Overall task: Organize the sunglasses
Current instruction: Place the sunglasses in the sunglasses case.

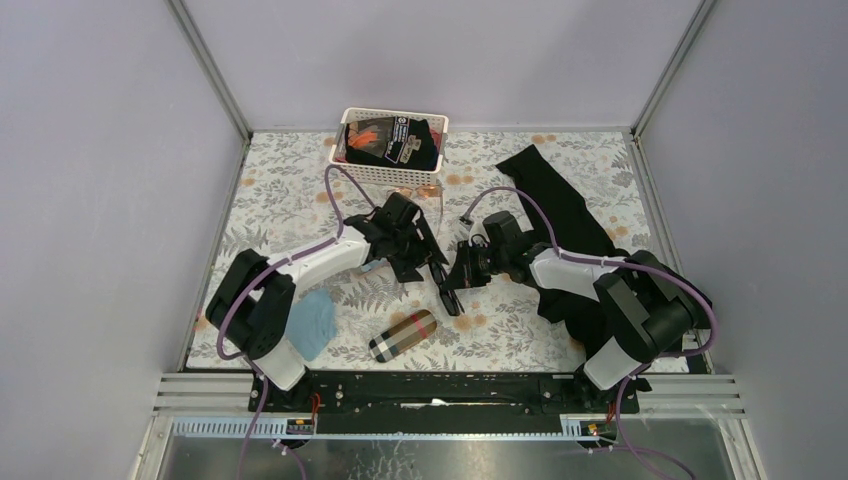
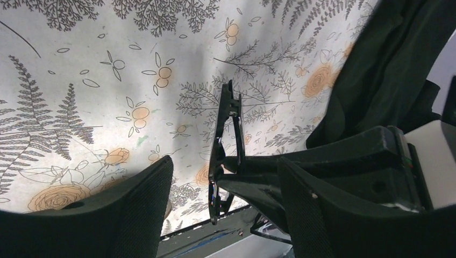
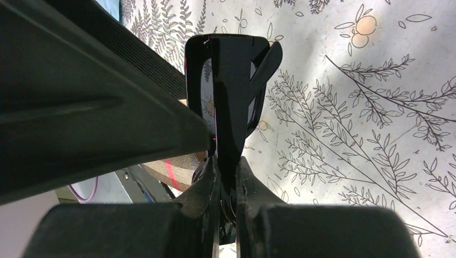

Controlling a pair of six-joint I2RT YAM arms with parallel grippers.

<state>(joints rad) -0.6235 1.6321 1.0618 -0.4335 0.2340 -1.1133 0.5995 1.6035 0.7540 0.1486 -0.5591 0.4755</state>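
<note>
Though nearly closed, log right hand [image 3: 226,173] as gripping the middle of folded black sunglasses [image 3: 231,91] held ahead of it, over floral surface [image 2: 107,80]; log left hand [image 2: 223,167] as wide, straddling that pair without contact.

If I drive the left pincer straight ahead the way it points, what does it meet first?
Most likely the black sunglasses, held by the right pincer and lined up between the left pincer's open fingers; depth is unclear.
</note>
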